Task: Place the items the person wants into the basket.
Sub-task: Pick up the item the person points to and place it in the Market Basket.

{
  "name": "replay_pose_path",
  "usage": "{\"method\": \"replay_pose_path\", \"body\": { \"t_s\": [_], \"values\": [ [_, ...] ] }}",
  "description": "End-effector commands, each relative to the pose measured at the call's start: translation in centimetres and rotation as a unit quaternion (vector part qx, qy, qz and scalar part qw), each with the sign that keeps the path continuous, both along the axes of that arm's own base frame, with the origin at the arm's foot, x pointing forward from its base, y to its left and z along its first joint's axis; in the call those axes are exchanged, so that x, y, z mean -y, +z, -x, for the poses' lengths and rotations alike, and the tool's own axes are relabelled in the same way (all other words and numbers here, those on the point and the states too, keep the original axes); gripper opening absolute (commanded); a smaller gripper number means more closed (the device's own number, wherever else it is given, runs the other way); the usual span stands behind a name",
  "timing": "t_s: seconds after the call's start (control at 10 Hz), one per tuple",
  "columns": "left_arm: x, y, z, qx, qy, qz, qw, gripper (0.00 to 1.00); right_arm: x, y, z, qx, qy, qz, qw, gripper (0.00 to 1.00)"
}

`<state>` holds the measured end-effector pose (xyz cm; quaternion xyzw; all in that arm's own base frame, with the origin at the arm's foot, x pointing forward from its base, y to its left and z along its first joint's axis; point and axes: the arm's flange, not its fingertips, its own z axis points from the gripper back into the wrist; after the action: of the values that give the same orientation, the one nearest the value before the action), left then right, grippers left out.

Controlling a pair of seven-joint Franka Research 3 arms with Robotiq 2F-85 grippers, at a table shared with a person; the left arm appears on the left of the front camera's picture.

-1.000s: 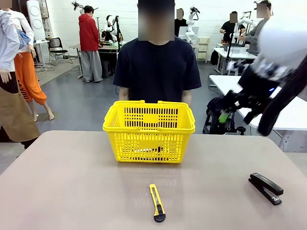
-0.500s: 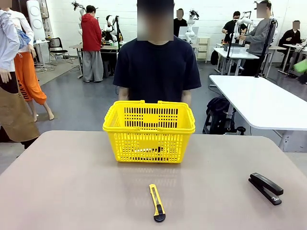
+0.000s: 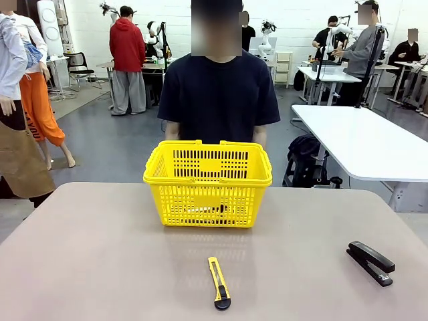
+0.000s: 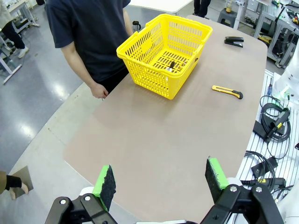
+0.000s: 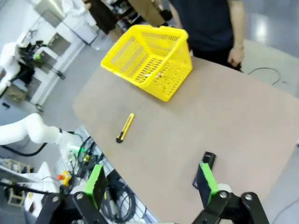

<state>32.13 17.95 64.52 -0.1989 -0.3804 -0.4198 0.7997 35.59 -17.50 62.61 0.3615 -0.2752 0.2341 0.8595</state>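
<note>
Simply unlabelled yellow basket (image 3: 207, 184); knife (image 3: 219, 283)

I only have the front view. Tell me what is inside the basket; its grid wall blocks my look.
Observer: In the left wrist view, a few slim items lie on the floor of the basket, at least one of them dark.
Operator: Report the left pincer.
Observer: The left pincer is open and empty, high over the edge of the table.
Operator: Now the right one.
Observer: The right pincer is open and empty too, raised well above the stapler.
</note>
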Motion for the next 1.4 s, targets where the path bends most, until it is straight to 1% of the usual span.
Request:
{"method": "replay_pose_path", "body": {
  "t_s": [0.0, 0.2, 0.4, 0.5, 0.6, 0.7, 0.8, 0.9, 1.3],
  "values": [
    [0.0, -0.1, 0.0, 0.009, -0.002, 0.002, 1.000, 1.00, -0.3, -1.2, 3.0, 0.046, -0.021, 0.011, 0.999, 1.00],
    [0.0, -0.1, 0.0, 0.009, -0.002, 0.002, 1.000, 1.00, 0.5, -1.7, 6.2, 0.073, -0.026, 0.033, 0.996, 1.00],
    [0.0, -0.1, 0.0, 0.009, -0.002, 0.002, 1.000, 1.00, 0.4, -2.2, 9.3, 0.111, -0.028, 0.081, 0.990, 1.00],
    [0.0, -0.1, 0.0, 0.009, -0.002, 0.002, 1.000, 1.00, 0.1, -2.4, 10.1, 0.116, -0.028, 0.092, 0.989, 1.00],
    [0.0, -0.1, 0.0, 0.009, -0.002, 0.002, 1.000, 1.00, -0.3, -2.4, 10.2, 0.107, -0.030, 0.100, 0.989, 1.00],
    [0.0, -0.1, 0.0, 0.009, -0.002, 0.002, 1.000, 1.00, -0.6, -2.5, 9.7, 0.095, -0.028, 0.108, 0.989, 1.00],
    [0.0, -0.1, 0.0, 0.009, -0.002, 0.002, 1.000, 1.00, -1.5, -2.5, 8.6, 0.077, -0.039, 0.111, 0.990, 1.00],
    [0.0, -0.1, 0.0, 0.009, -0.002, 0.002, 1.000, 1.00, 0.1, -1.5, 10.5, 0.104, -0.021, 0.092, 0.990, 1.00],
    [0.0, -0.1, 0.0, 0.009, -0.002, 0.002, 1.000, 1.00, 0.1, -1.5, 10.5, 0.104, -0.021, 0.092, 0.990, 1.00]
  ]
}}
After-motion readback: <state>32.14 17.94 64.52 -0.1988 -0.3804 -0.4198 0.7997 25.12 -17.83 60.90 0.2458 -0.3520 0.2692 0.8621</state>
